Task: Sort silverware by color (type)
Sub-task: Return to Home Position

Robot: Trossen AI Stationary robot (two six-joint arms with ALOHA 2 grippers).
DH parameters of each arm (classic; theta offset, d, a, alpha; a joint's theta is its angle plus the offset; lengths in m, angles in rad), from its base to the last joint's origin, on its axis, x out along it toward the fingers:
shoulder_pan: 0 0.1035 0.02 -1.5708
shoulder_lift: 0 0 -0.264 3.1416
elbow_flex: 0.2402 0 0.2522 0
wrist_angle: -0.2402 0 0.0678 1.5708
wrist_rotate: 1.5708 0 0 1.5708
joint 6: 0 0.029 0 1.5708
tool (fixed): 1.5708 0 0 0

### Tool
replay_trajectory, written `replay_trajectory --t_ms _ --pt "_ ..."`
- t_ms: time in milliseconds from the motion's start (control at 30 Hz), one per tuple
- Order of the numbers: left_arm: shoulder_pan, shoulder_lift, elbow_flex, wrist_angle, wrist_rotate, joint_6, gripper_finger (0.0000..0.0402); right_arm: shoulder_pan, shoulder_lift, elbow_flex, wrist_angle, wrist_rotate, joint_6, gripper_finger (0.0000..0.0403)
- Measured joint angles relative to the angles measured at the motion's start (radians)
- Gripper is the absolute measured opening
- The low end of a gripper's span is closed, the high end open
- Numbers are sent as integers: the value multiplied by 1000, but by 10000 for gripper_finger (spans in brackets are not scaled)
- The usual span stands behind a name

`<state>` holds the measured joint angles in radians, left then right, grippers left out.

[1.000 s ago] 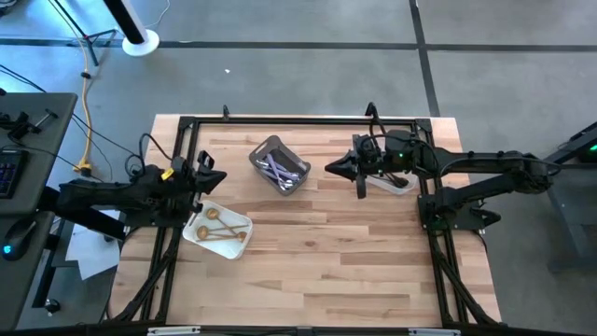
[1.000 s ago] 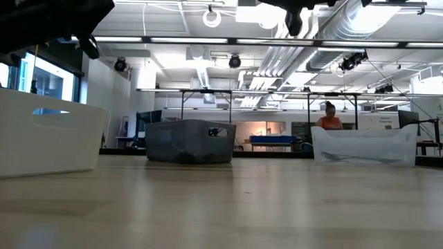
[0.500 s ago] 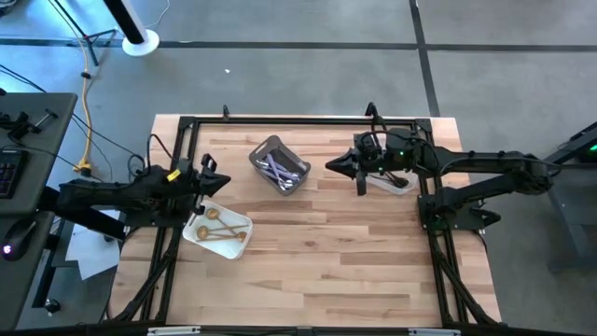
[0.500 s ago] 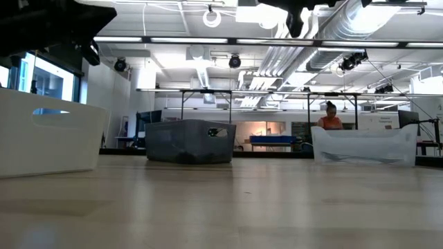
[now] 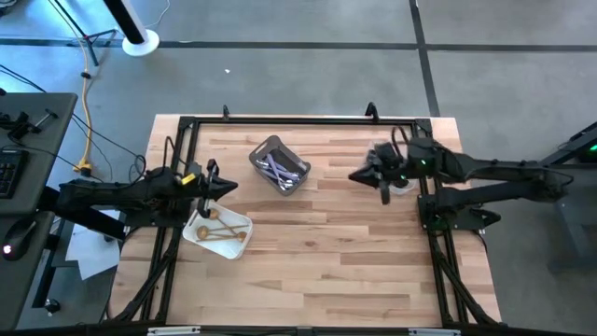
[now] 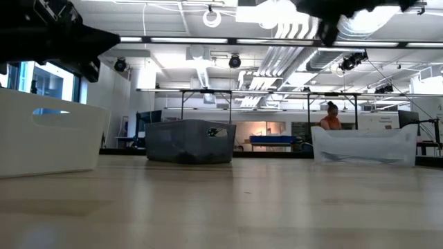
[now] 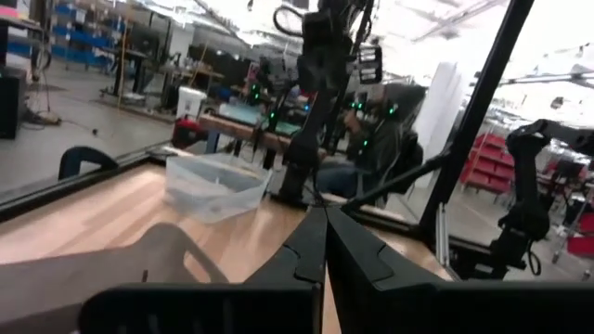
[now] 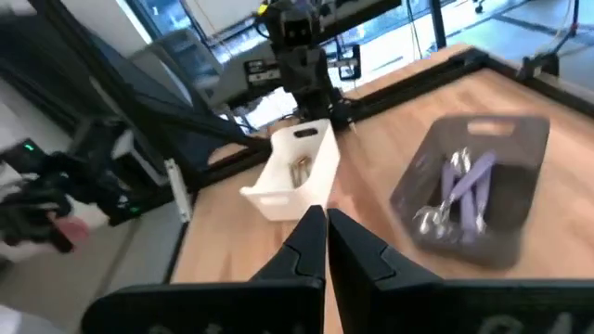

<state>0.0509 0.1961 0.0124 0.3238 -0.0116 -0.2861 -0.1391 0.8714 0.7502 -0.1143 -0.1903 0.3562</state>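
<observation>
Lilac-handled spoons (image 5: 280, 170) slant diagonally in grey bin (image 5: 262, 149); gold spoons (image 5: 216, 224) lengthwise in white tray (image 5: 247, 227); left claw (image 5: 231, 186), right claw (image 5: 353, 175) pressed together.

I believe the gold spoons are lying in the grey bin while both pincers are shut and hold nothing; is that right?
Not quite: the gold spoons lie in the white tray, not the grey bin, which holds the lilac-handled pieces, as the high view shows. The rest stands: the left pincer and the right pincer are shut and hold nothing.
</observation>
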Motion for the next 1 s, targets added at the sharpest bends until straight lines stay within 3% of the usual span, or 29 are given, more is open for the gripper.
replay_trajectory --t_ms 267,700,1000 --pt "0 0 0 -41 0 0 1 54 -265 -413 410 32 137 0" --pt "0 0 0 -42 0 0 1 8 -535 -733 624 28 56 0" --pt "0 0 0 -42 0 1 1 16 -663 -740 424 1 -114 0"
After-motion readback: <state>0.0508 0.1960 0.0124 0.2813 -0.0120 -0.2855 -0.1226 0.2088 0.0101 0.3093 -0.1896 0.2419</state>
